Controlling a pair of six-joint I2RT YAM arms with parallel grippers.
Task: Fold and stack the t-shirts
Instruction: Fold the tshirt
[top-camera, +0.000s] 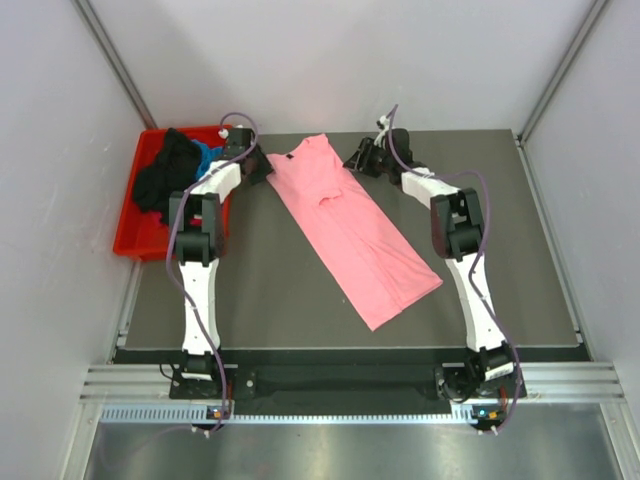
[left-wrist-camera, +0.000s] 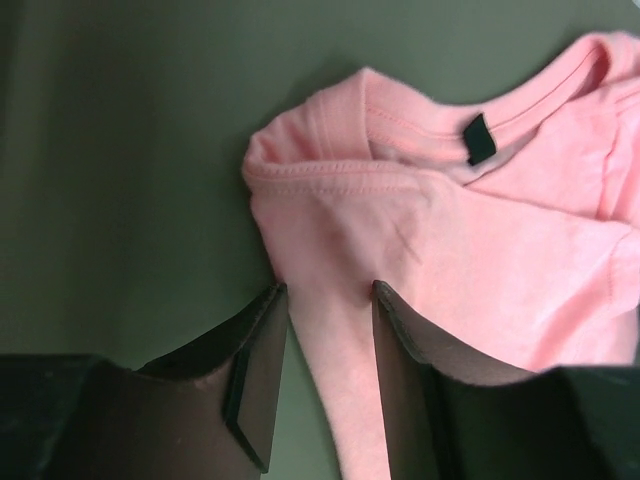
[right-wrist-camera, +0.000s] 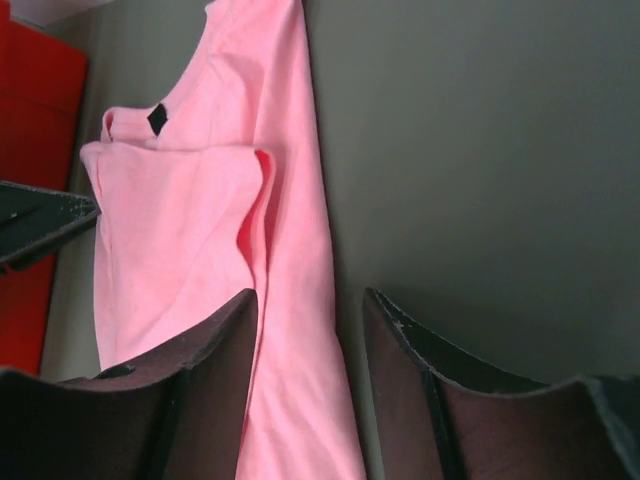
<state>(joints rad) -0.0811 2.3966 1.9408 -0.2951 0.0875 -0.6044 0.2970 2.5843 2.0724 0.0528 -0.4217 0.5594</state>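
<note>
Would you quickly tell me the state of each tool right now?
Left tool: open, straddling the pink t-shirt.
Right tool: open, over its edge.

The left white-and-black robot arm (top-camera: 197, 300) and the right white-and-black robot arm (top-camera: 477, 305) look alike: slim white plastic shells over the long links, chunky black housings at the joints, and black bases (top-camera: 196, 372). A thin greyish-purple cable (top-camera: 243, 116) loops loosely along each. The wrist views show broad, flat, matte black fingers (left-wrist-camera: 255, 375) with slanted tips and pale scuffs along their edges.
</note>
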